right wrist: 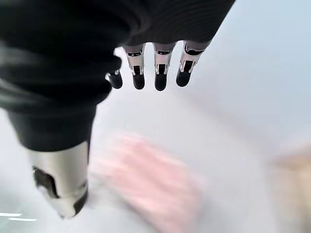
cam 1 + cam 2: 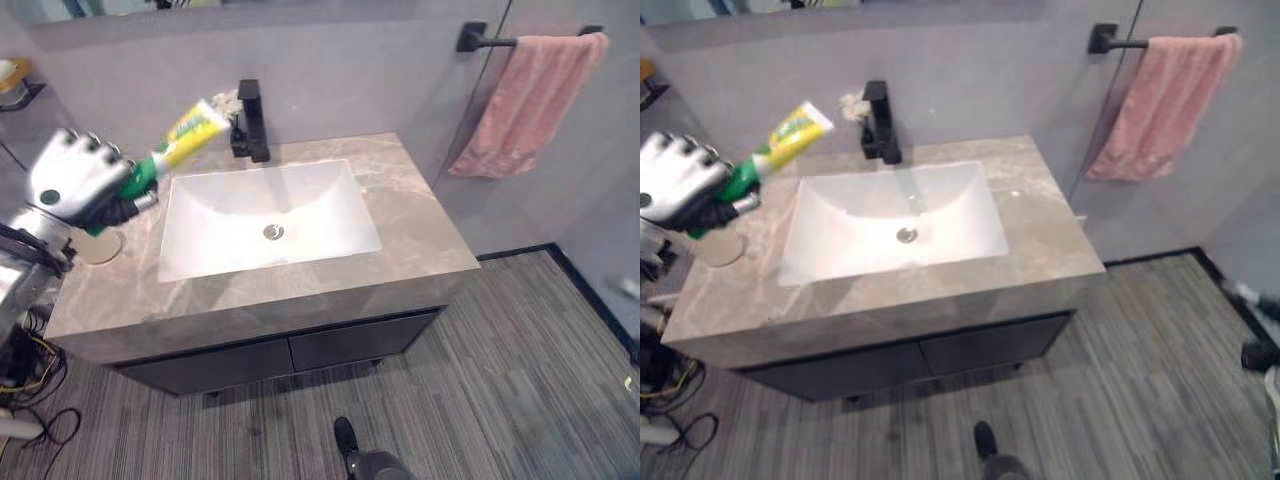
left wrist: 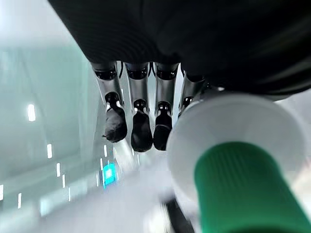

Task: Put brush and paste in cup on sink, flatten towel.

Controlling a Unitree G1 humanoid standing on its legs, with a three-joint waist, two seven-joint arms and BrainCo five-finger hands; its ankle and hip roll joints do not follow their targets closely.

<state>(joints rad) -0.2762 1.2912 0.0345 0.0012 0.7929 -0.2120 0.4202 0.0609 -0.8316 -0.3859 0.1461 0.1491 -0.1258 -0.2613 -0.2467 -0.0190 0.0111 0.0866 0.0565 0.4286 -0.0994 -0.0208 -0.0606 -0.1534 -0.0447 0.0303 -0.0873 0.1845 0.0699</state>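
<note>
My left hand (image 2: 75,180) is raised over the left end of the counter, shut on a yellow and white toothpaste tube (image 2: 190,132). The tube's green cap (image 3: 243,189) sits at the hand, and its tail slants up toward the faucet. Just below the hand a pale round cup (image 2: 98,246) stands on the counter, partly hidden by it. A pink towel (image 2: 530,100) hangs bunched and slanted from a black bar (image 2: 490,40) on the right wall. My right hand (image 1: 155,73) has straight fingers and holds nothing, with the towel blurred beyond it.
A white basin (image 2: 265,215) is set in the brown stone counter (image 2: 420,240), with a black faucet (image 2: 250,120) behind it. A small pale object (image 2: 228,100) lies beside the faucet. A wall shelf (image 2: 20,90) is at the far left. Striped grey floor lies in front.
</note>
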